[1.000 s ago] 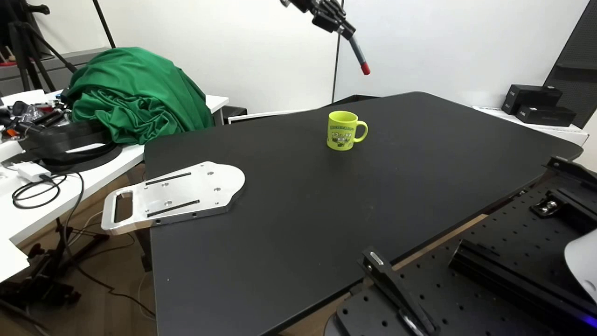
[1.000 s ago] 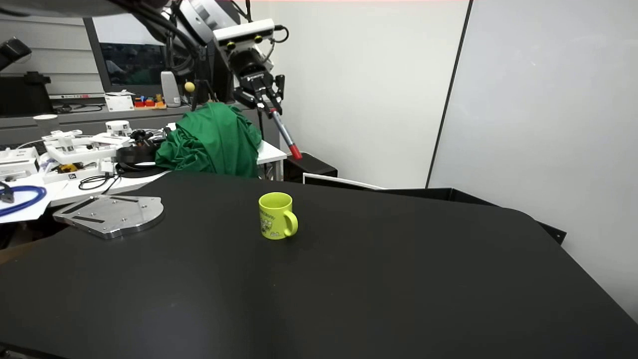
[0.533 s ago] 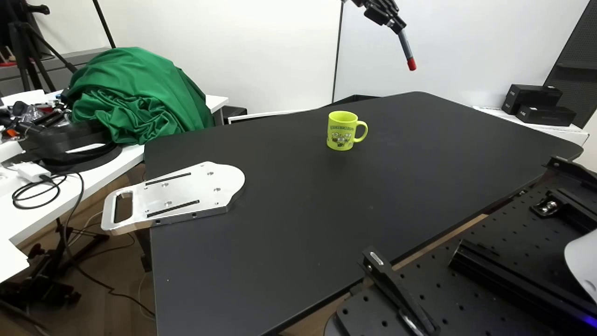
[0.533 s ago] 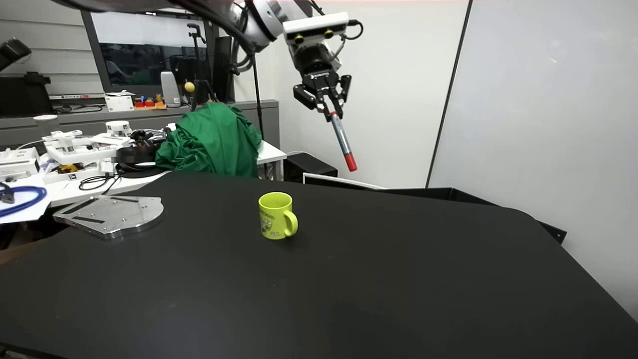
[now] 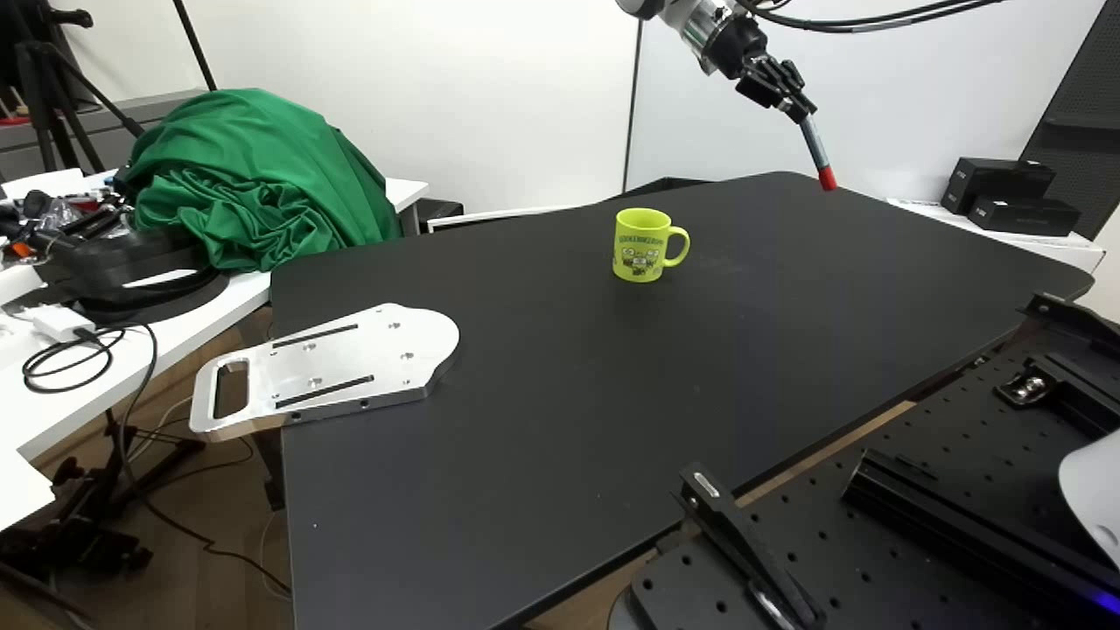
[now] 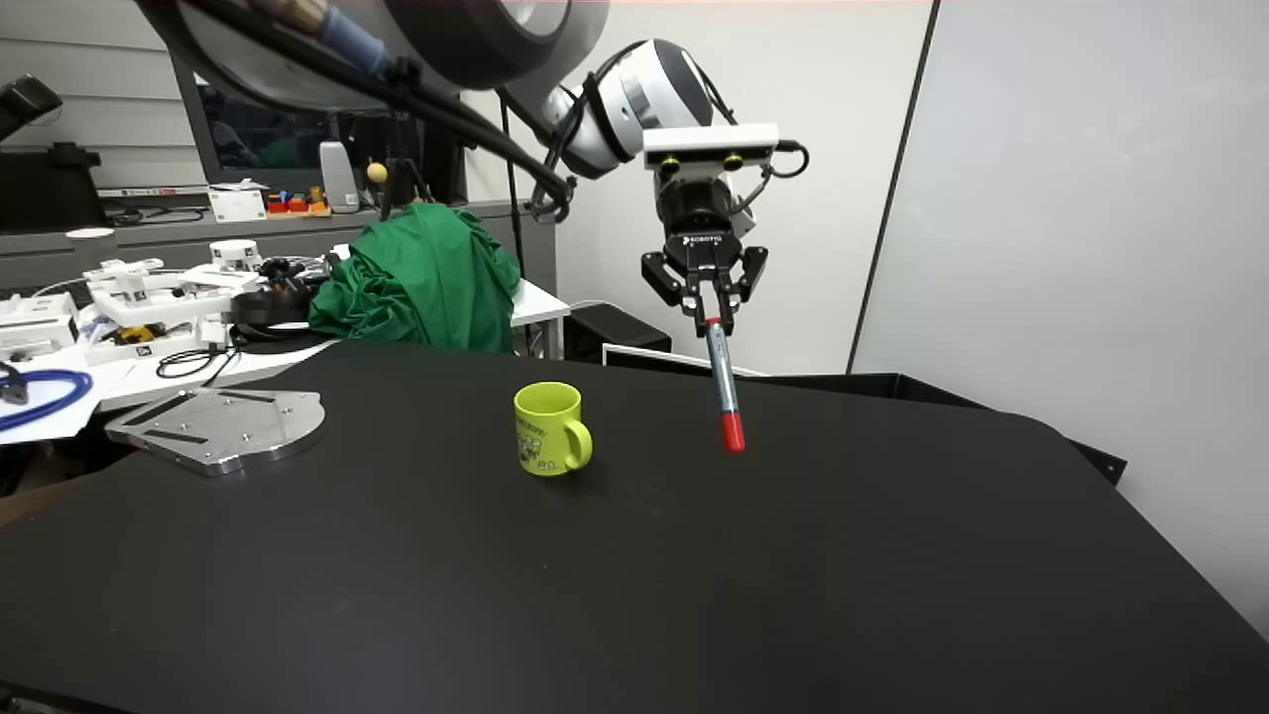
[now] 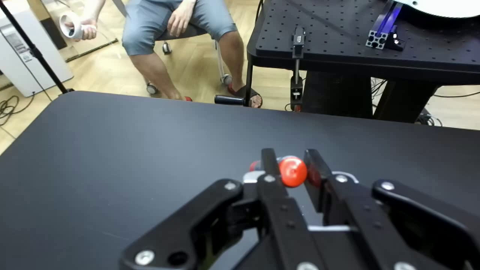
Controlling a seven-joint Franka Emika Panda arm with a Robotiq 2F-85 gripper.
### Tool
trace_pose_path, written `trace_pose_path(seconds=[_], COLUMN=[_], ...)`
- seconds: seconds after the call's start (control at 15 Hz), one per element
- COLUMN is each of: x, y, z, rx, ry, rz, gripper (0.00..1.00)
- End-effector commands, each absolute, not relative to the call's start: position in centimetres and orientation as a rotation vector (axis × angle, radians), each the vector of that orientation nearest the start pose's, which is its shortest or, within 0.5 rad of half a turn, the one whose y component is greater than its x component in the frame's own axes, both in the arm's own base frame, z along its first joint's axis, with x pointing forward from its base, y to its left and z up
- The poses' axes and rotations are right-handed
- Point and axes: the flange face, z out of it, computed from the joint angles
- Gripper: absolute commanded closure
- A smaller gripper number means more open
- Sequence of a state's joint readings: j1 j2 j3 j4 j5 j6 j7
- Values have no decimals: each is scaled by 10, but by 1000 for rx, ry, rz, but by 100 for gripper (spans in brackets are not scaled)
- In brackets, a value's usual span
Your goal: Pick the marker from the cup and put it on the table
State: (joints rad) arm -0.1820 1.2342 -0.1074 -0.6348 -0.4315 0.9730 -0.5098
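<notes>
The marker has a grey body and red ends. My gripper is shut on its upper end, and the marker points down with a slight tilt. It hangs in the air over the far part of the black table. In the wrist view a red end of the marker sits between my fingertips; most of its body is hidden behind it. The yellow-green cup stands upright on the table, apart from the gripper; it also shows in an exterior view, beside the marker. It is not in the wrist view.
A silver metal plate lies over one table edge. A green cloth and clutter lie on a white side table. A black perforated bench and a seated person are beyond the table edge. A white wall stands behind.
My gripper, holding the marker, has moved sideways past the cup to its handle side and has come down closer to the table. The cup has not moved.
</notes>
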Motion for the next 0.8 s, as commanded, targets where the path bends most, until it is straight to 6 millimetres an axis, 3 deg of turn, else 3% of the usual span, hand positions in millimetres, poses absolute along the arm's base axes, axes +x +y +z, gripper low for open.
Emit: trace_pose_path(seconds=[0.0,0.73], x=[651,627], y=[-227,-248], z=[181,88], rx=[-2829,-2721], ry=[-172,-179], rz=[1637,1597], gripper=[94,94])
